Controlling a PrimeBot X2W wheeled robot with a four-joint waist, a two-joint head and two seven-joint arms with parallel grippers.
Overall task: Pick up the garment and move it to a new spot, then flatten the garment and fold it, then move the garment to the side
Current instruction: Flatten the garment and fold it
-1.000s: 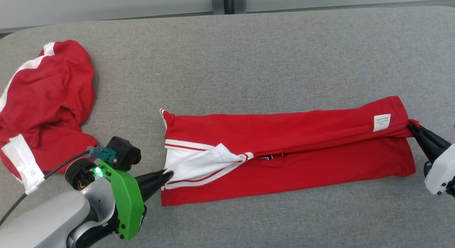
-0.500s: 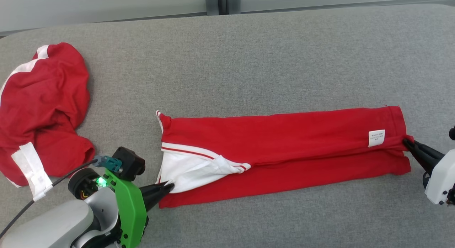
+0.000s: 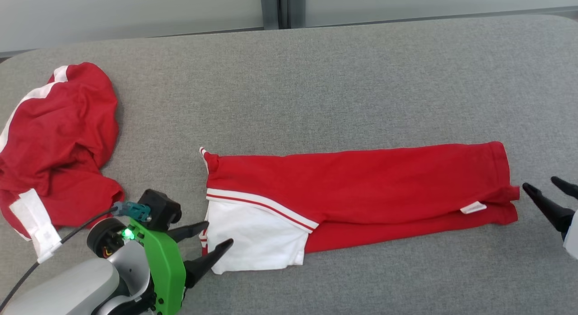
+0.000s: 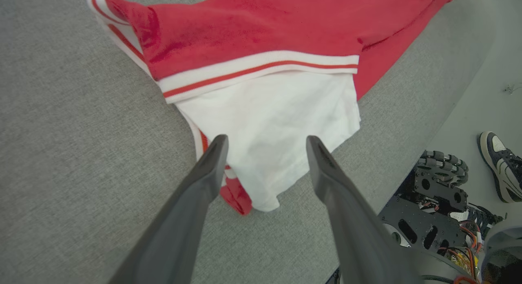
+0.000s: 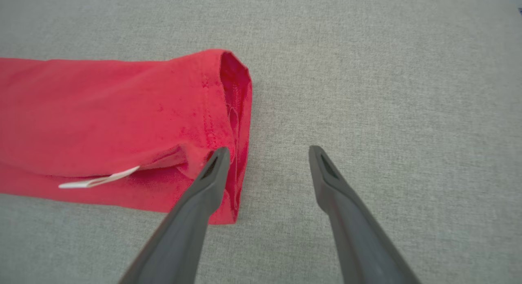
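The folded red garment (image 3: 361,184) is lying in a long strip across the middle of the grey counter (image 3: 316,80), with its white sleeve (image 3: 257,233) at the robot's left end. The left claw (image 3: 220,232) is hovering wide open over that sleeve's corner, gripping nothing. The right claw (image 3: 538,182) is standing wide open just beside the hem end, also empty. A crumpled red-and-white garment (image 3: 58,138) is sitting at the counter's far left.

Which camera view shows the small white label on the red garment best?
The right wrist view: the label lies close, edge-on, sticking out from a fold of the garment near its hem. The head view gives it as a tiny white sliver. The left wrist view faces the other end.
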